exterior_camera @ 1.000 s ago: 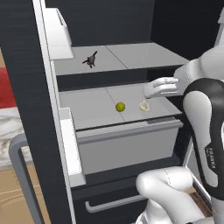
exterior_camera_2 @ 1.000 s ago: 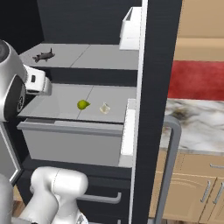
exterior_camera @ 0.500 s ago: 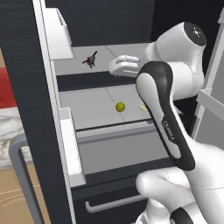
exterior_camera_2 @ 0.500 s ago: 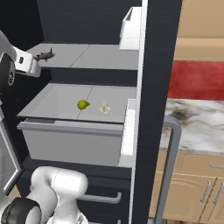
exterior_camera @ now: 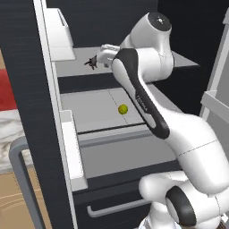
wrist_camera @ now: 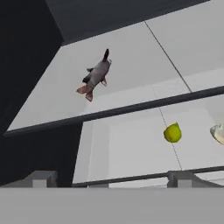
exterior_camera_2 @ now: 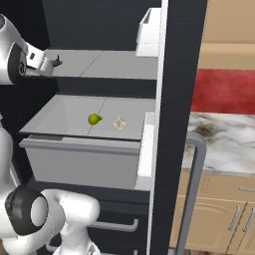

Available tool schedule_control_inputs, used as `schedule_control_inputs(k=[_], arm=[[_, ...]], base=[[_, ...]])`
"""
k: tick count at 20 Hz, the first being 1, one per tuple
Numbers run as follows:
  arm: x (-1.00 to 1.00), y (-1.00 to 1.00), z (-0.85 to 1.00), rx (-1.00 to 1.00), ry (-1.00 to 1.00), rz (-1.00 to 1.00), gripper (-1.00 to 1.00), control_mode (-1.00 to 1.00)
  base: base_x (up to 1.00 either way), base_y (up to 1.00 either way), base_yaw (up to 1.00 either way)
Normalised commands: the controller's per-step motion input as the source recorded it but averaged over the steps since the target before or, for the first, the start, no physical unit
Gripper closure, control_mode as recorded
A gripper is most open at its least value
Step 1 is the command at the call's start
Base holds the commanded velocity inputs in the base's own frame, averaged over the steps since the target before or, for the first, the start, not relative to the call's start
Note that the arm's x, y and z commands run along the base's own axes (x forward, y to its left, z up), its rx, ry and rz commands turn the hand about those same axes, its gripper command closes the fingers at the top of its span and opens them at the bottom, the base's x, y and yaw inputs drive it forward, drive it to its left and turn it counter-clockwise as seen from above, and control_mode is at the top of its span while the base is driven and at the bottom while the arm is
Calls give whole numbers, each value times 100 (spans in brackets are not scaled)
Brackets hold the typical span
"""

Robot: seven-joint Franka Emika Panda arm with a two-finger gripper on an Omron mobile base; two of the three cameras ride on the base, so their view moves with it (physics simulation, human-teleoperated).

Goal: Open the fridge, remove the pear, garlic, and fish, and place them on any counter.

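I steer the white arm's end effector (exterior_camera: 99, 59) toward the small grey fish on the upper grey shelf of the open tall black fridge (exterior_camera_2: 182, 74).

From left to right in the hand view: the grey fish with a reddish tail (wrist_camera: 95, 75) lies on the upper shelf, the small yellow-green pear (wrist_camera: 172, 132) sits on the lower shelf, and the off-white lumpy garlic bulb (wrist_camera: 218, 132) rests just beside it at the right edge. The end effector hovers near the fish without touching it; its dark tips look set apart, with nothing between them. I judge the fish the step in hand. To do it well, I would centre the tips across its narrow body, lower gently, then close. The white-grey marble countertop (exterior_camera_2: 224, 142) waits right of the door.
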Motion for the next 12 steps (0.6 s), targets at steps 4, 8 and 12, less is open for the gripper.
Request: schedule_control_inputs(k=[4,8,12], arm=[[79,31,0,0,11,-5,-100,-100],[76,30,0,0,10,-4,-100,-100],[81,20,-1,0,10,-5,-100,-100]], base=[[0,0,0],[0,0,0],[0,0,0]])
